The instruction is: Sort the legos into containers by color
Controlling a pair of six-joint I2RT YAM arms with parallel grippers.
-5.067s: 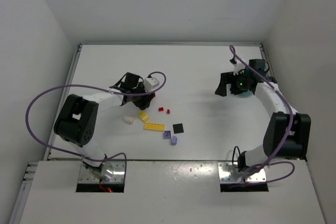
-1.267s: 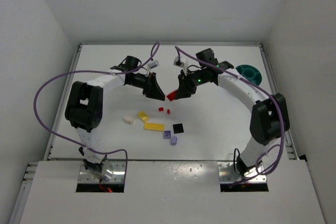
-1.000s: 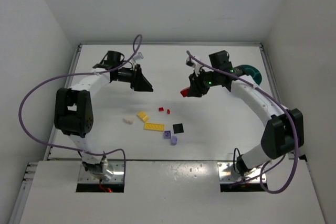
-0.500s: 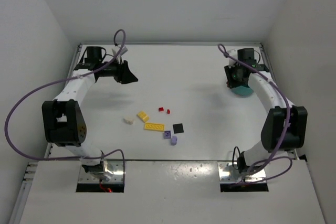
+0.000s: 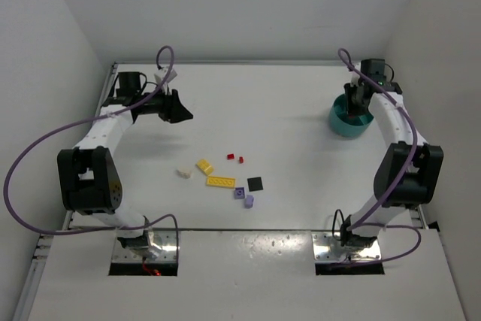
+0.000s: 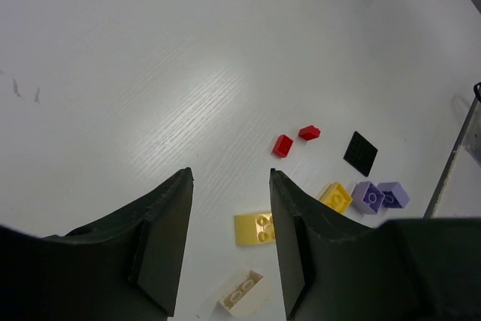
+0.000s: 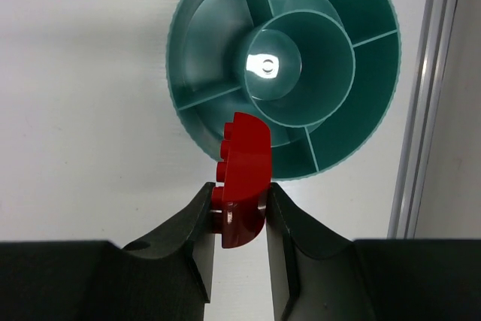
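Our twin arms, white and black.
We see the left arm (image 5: 104, 123) and right arm (image 5: 394, 116) in white shells with bulky black joint housings, a lavender cable (image 5: 30, 152) looping off each, and bare metal base plates (image 5: 169, 243). The left gripper (image 6: 229, 178) and right gripper (image 7: 239, 193) each carry two matte black fingers (image 6: 161, 246), broad-rooted and tapering to blunt tips.

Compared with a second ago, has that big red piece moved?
Yes. The red curved brick, held in the right jaws, has gone right and toward the far edge, from mid-table to just above the teal divided bowl.
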